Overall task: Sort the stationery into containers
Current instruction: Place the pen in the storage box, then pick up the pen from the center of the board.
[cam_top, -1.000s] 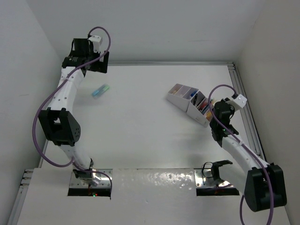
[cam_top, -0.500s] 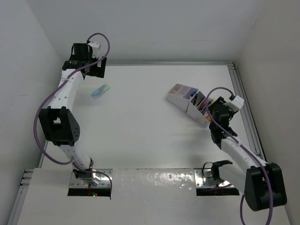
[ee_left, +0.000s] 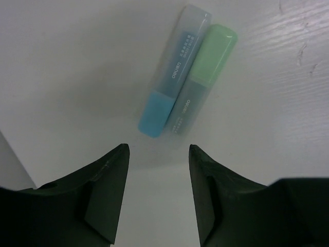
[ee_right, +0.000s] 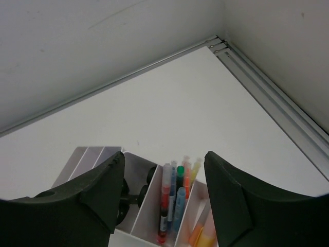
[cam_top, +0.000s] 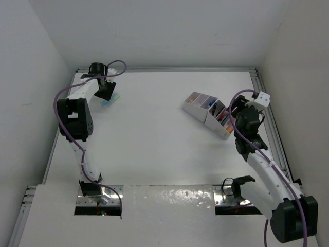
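Blue highlighter (ee_left: 175, 72) and green highlighter (ee_left: 200, 82) lie on white table (cam_top: 154, 128) by white walls (cam_top: 169, 31); left tool (ee_left: 158, 149), right tool (ee_right: 164, 154) spread.

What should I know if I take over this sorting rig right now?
Left gripper: open, empty, poised by the blue highlighter and green highlighter, which lie side by side, touching, at the far left of the table.
Right gripper: open, empty, above the organiser.
Done: pens and scissors sit in organiser compartments.
Left: pick up both highlighters and carry them to the organiser.
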Available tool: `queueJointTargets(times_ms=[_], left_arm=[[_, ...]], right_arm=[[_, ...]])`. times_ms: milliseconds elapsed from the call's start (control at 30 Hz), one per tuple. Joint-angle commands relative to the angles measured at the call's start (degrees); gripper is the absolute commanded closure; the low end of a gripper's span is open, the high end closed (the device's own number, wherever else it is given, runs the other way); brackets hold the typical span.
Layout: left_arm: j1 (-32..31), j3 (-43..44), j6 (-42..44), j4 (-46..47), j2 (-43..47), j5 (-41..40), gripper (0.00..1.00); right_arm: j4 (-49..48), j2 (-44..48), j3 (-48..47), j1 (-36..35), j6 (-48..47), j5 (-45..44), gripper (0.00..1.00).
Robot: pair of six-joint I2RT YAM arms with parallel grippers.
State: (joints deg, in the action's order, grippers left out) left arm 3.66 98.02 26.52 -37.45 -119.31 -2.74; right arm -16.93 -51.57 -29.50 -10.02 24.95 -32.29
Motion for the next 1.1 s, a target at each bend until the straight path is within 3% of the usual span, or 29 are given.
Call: queueJointTargets(times_ms=[0,200,400,933,1033,1067], left_arm=[[1.6,4.9,1.9,0.0,-0.7,2.1,0.52],[1.7,7.1,0.8,0.7,-5.0,0.7,0.53],[1.7,8.3,-0.2,2.6,-7.6,1.0,0.61],[1.8,11.3,-1.8,-0.1,-14.7,-0.3,0.6],[1.8,12.0,-2.2,-0.4,-16.4,-1.0,0.65],[1.8,13.2,-2.4,-1.0,-17.6,-1.0,0.76]], right_arm=[[1.1,0.7,-2.0,-1.1,-2.0,3.4,0.38],[2.0,2.1,-1.4,-1.7,-2.2,3.6,0.37],[2.8,3.1,-1.1,-1.7,-2.6,3.6,0.37],[3.0,3.9,-1.2,-1.8,-3.3,2.4,0.37],[3.0,4.0,-1.4,-1.8,-3.7,2.4,0.37],[3.0,4.0,-1.6,-1.7,-3.6,2.3,0.37]])
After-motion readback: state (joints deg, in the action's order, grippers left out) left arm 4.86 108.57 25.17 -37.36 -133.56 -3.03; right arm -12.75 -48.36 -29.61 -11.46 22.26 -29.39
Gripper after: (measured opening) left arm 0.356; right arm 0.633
